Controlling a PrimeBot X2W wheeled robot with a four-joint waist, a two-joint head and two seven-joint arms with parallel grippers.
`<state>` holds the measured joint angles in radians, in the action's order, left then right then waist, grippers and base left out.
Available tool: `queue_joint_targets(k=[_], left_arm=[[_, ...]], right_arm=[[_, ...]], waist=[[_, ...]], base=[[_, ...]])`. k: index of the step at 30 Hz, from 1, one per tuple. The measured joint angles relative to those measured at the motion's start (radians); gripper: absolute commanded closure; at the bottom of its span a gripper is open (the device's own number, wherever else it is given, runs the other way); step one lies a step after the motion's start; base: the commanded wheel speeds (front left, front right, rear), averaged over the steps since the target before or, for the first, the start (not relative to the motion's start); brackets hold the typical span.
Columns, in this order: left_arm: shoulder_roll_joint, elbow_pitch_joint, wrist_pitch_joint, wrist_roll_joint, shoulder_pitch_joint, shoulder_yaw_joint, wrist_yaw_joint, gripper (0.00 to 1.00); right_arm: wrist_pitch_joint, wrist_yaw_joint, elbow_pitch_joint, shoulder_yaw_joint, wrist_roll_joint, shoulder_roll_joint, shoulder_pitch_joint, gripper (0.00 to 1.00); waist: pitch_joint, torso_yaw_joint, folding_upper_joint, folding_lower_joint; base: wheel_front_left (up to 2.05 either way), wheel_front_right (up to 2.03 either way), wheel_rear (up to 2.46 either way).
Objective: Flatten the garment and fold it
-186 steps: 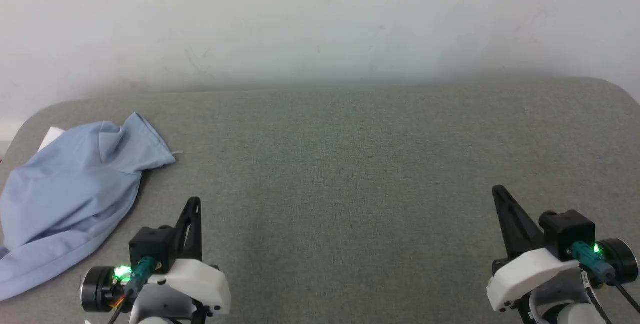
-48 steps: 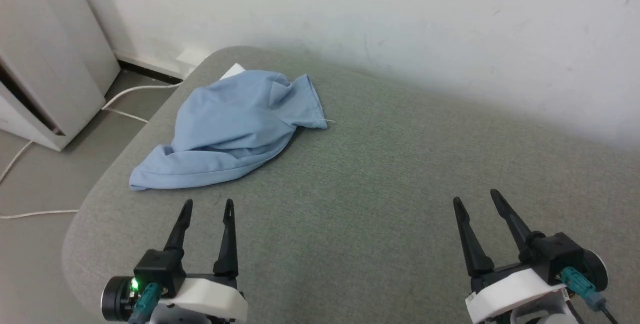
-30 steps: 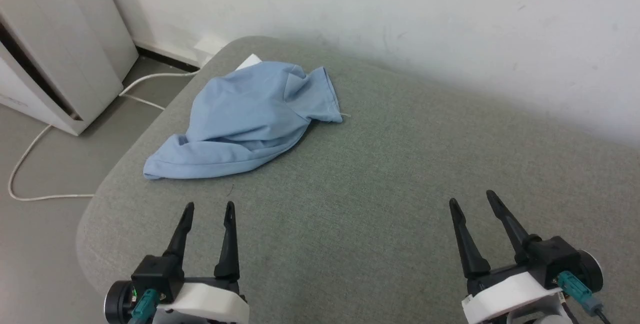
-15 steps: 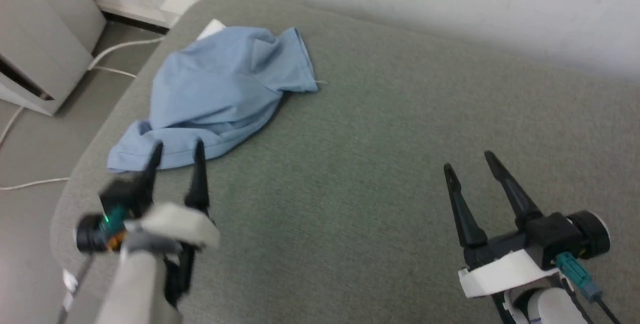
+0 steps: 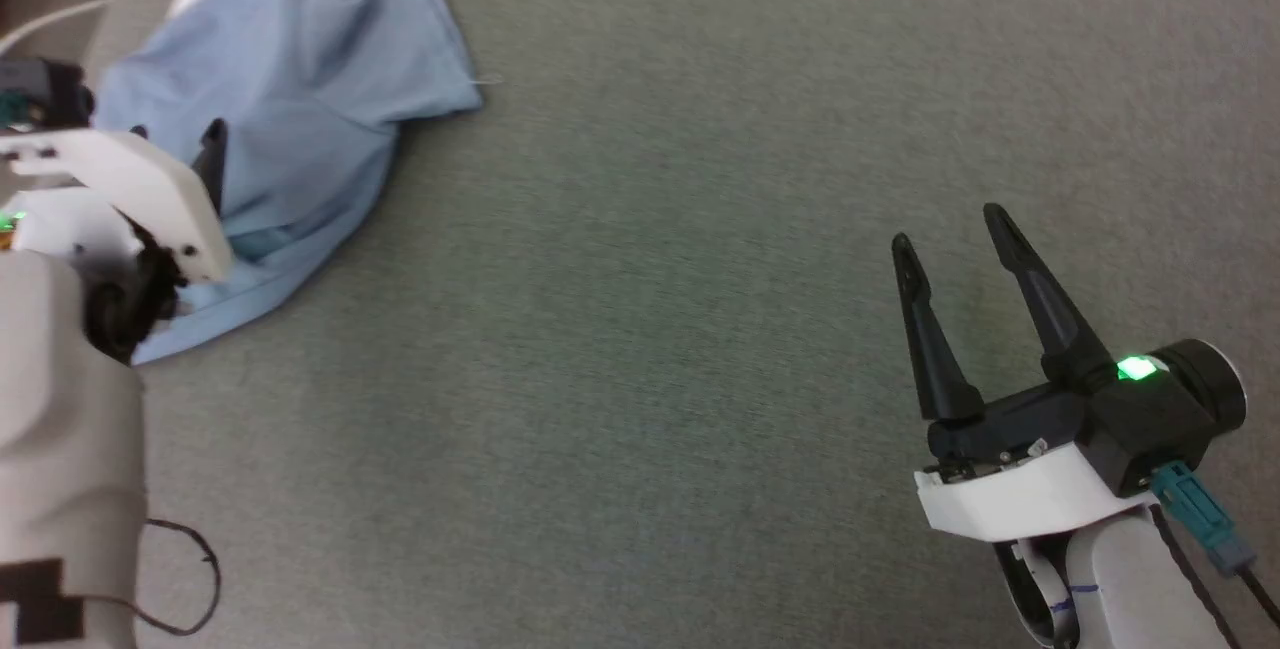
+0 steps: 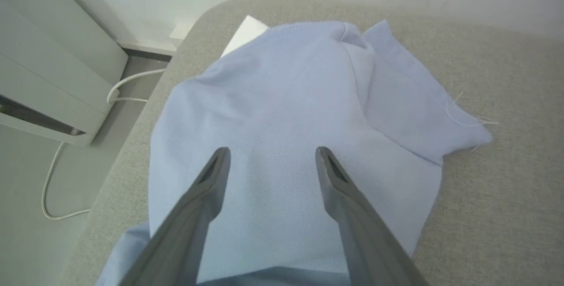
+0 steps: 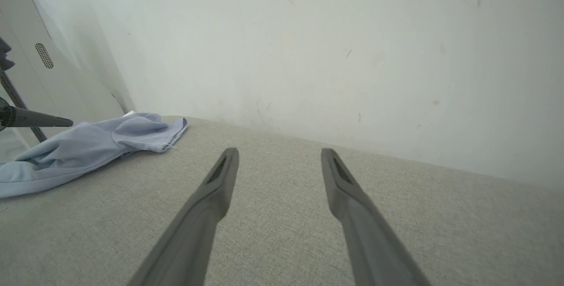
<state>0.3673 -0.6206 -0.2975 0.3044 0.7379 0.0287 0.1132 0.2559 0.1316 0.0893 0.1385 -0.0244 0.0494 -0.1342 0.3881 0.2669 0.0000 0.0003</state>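
Since the garment [image 5: 300, 79] is bunched up in a heap, the flattening step is judged to be only at its start, and no fold is made yet. The garment is found at the far left corner of the cushion [image 5: 650, 279], close to the left edge, with one hemmed end pointed toward the middle. A white bit [image 6: 244, 35] is seen poking out from under its far side. Whether that is the collar cannot be told.

The left tool [image 6: 271, 154] is held over the middle of the garment with its two fingers apart, and nothing is gripped between them. In the right wrist view one of its fingers is seen a little above the cloth, so it is judged not to be touching. The right tool [image 5: 947, 229] is held over the bare cushion near the right side, well apart from the garment. Its fingers are apart too, and nothing is held in them.

For the next move, the left tool would need to be lowered and closed on some cloth. An edge or hem would be better than the smooth middle, where little can be pinched. The garment would then need to be pulled toward the middle of the cushion, so that it can be reached by the right tool and spread out flat.
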Motion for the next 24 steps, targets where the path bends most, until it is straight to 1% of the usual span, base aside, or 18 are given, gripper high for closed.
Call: queue_joint_targets(k=[4, 7, 10, 15, 16, 17, 20, 24], left_arm=[[0.053, -0.075, -0.191, 0.06, 0.061, -0.01, 0.01, 0.0], [0.086, -0.111, -0.304, 0.112, 0.094, -0.005, 0.01, 0.0], [0.122, -0.133, -0.386, 0.15, 0.125, 0.004, 0.01, 0.0], [0.169, -0.151, -0.463, 0.189, 0.143, 0.018, 0.011, 0.0], [0.174, -0.151, -0.463, 0.193, 0.144, 0.018, 0.011, 0.89], [0.177, -0.151, -0.463, 0.2, 0.144, 0.019, 0.011, 1.0], [0.178, -0.15, -0.462, 0.221, 0.145, 0.018, 0.011, 1.0], [0.176, -0.154, -0.412, 0.226, 0.132, 0.006, 0.011, 1.0]], right_arm=[[0.0, 0.0, 0.001, -0.004, 0.002, 0.0, -0.01, 0.0], [0.0, 0.0, 0.002, -0.011, -0.003, 0.0, -0.014, 0.0], [0.0, 0.0, 0.002, -0.011, -0.003, 0.0, -0.019, 0.0], [0.001, 0.0, 0.002, -0.013, -0.005, 0.0, -0.026, 0.0], [0.001, 0.0, 0.002, -0.015, -0.005, 0.0, -0.026, 0.0], [0.001, 0.0, 0.002, -0.017, -0.005, 0.0, -0.026, 0.0], [0.001, 0.0, 0.001, -0.023, -0.005, 0.0, -0.026, 0.0], [0.001, 0.0, -0.007, -0.023, -0.005, 0.0, -0.027, 0.0]], waist=[[0.046, -0.052, 0.0, 0.0], [0.078, -0.087, 0.0, -0.0002], [0.106, -0.116, 0.0, -0.0003], [0.139, -0.155, 0.0001, -0.0005], [0.143, -0.16, 0.0001, -0.0005], [0.147, -0.163, 0.0, -0.0005], [0.146, -0.166, 0.0, -0.0004], [0.124, -0.16, 0.0, -0.0002]], base=[[0.0, 0.0, 0.0], [0.0, 0.0, 0.0], [0.0, 0.0, 0.0], [0.0, 0.0, 0.0], [0.0, 0.0, 0.0], [0.0, 0.0, 0.0], [0.0, 0.0, 0.0], [0.0, 0.0, 0.0]])
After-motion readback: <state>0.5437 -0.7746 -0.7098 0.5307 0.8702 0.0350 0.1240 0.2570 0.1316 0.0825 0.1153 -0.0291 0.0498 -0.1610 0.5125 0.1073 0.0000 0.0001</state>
